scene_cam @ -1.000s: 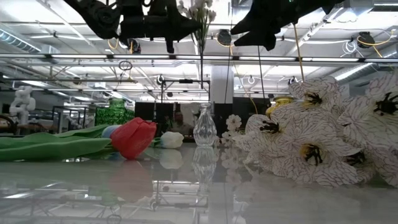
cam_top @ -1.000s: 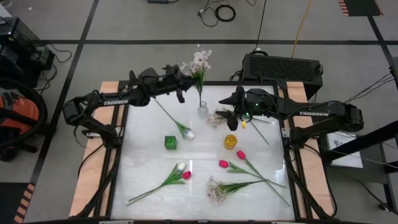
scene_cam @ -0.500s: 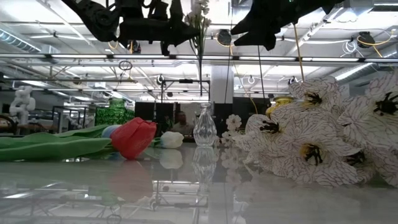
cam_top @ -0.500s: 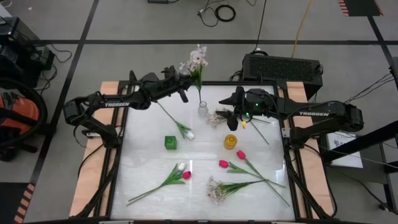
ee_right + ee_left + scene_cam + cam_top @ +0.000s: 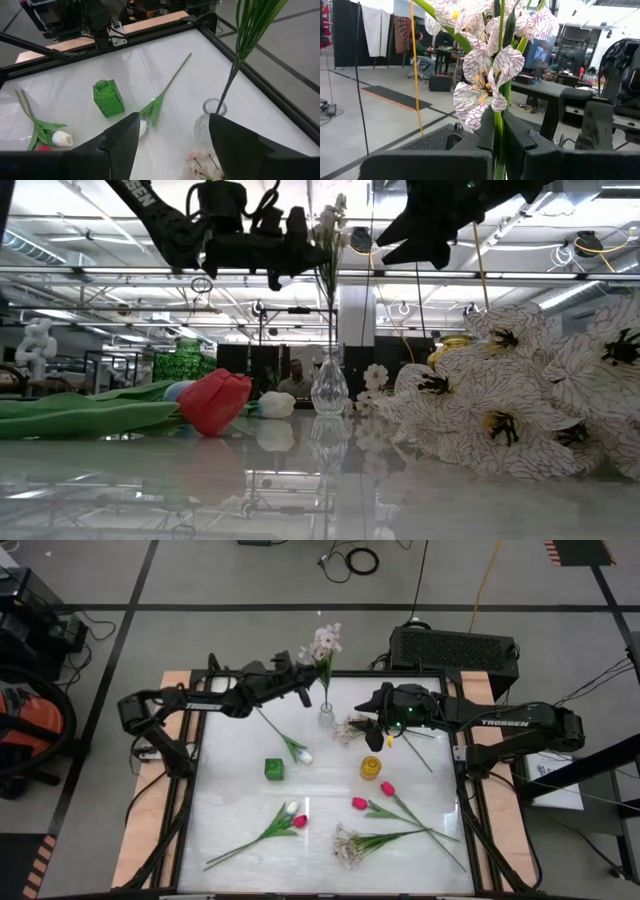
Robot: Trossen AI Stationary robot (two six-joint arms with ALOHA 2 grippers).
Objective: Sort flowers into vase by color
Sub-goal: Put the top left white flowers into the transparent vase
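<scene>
My left gripper (image 5: 312, 688) is shut on a spray of pale, purple-veined blossoms (image 5: 325, 640) on a green stem, held over the clear glass vase (image 5: 326, 718) at the table's far middle. In the right wrist view the stem's lower end (image 5: 223, 95) reaches into the clear vase's mouth (image 5: 213, 106). My right gripper (image 5: 372, 730) hangs open just right of that vase and holds nothing. A green vase (image 5: 274, 769) and a yellow vase (image 5: 371, 768) stand mid-table. Pink tulips (image 5: 359, 803), white tulips (image 5: 291, 808) and another spray (image 5: 347, 845) lie on the tabletop. My left gripper pinches the spray's green stem (image 5: 498, 145) between its two fingers, just below the blossoms (image 5: 487, 87). The fingers (image 5: 292, 242) come in level from the table's left and lie across the stem. The spray stands upright, its lower end in the clear vase's mouth.
A third spray (image 5: 350, 730) lies beside the clear vase, under my right gripper. A white tulip with a long stem (image 5: 285, 738) lies left of the vase. A black box (image 5: 452, 648) stands beyond the far right corner. The near left of the tabletop (image 5: 230, 810) holds a white tulip and a pink tulip.
My left gripper has gone down and toward the clear vase with the spray, which stays upright; its stem has sunk toward the vase's mouth.
</scene>
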